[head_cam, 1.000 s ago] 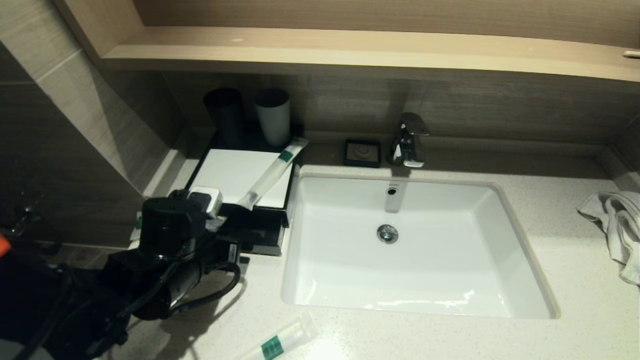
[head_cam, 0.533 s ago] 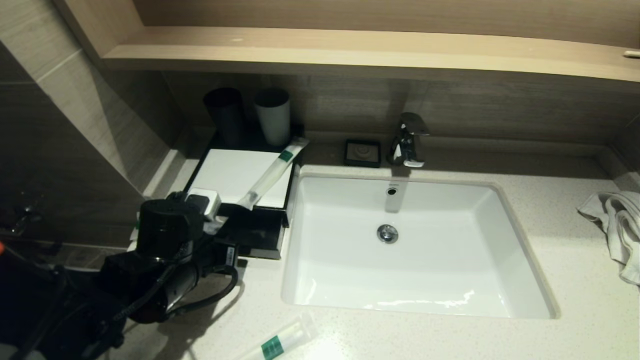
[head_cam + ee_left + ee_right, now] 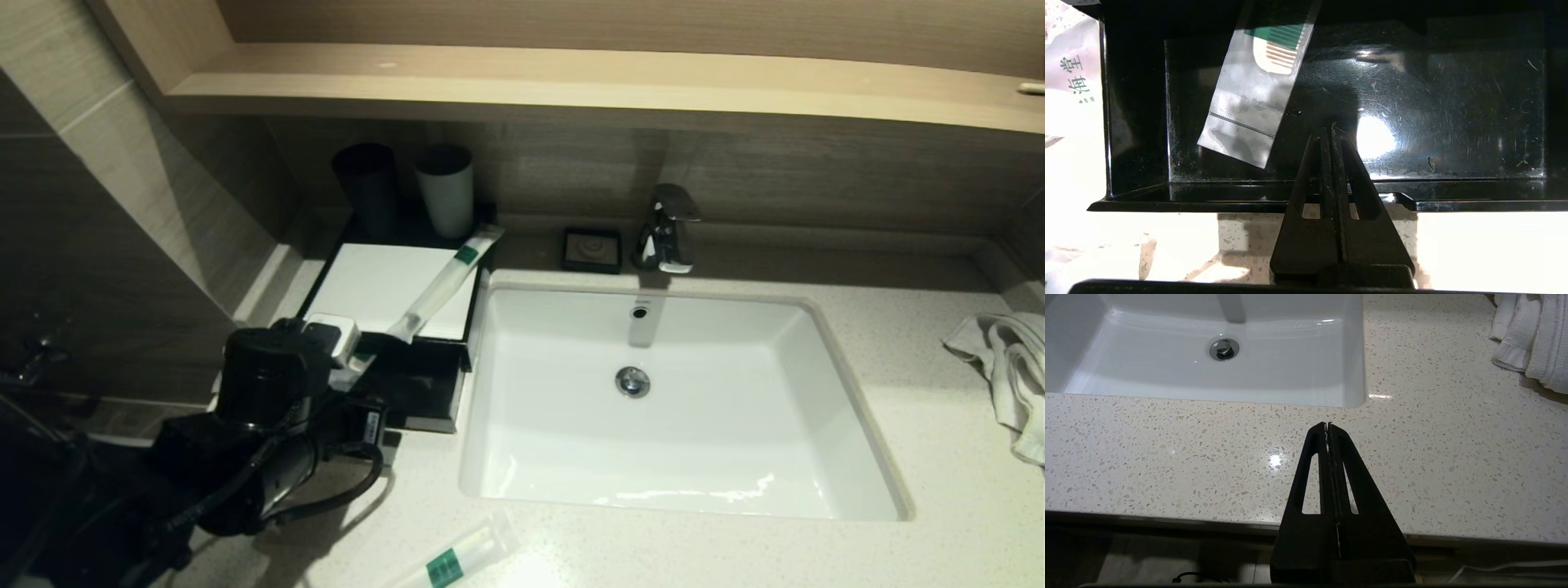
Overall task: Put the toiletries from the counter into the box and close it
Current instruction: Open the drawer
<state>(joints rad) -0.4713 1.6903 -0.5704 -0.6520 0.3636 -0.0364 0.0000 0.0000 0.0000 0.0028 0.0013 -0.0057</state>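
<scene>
Far left, the left arm sits over the corner of the tabletop [image 3: 939, 506], and its claw [image 3: 1331, 130] has both fingers pressed tight together with nothing between them, tips hanging just over the near wall of the black box [image 3: 424, 400]. From the wrist view the box is open and a wrapped comb [image 3: 1257, 77] lies tilted across its glossy floor, one end poking up past the far edge; in the head view a different, long packet lies on the white lid or card [image 3: 384, 282] behind the box. Another white packet with printed characters [image 3: 1069, 73] lies on the tabletop just beside the box's outer wall. Behind the box stand a black cup [image 3: 366, 186] and a white cup [image 3: 445, 189]. Near the front edge, a second toiletry packet with a green label [image 3: 453, 559] lies on the tabletop, well apart from the box. Moving on there's the sink [image 3: 735, 490], faucet [image 3: 668, 229] and a small black dish [image 3: 592, 249]. The right claw [image 3: 1327, 425] is also squeezed together and empty, hovering over the front edge of the tabletop, with a crumpled white towel [image 3: 1008, 367] far right.
</scene>
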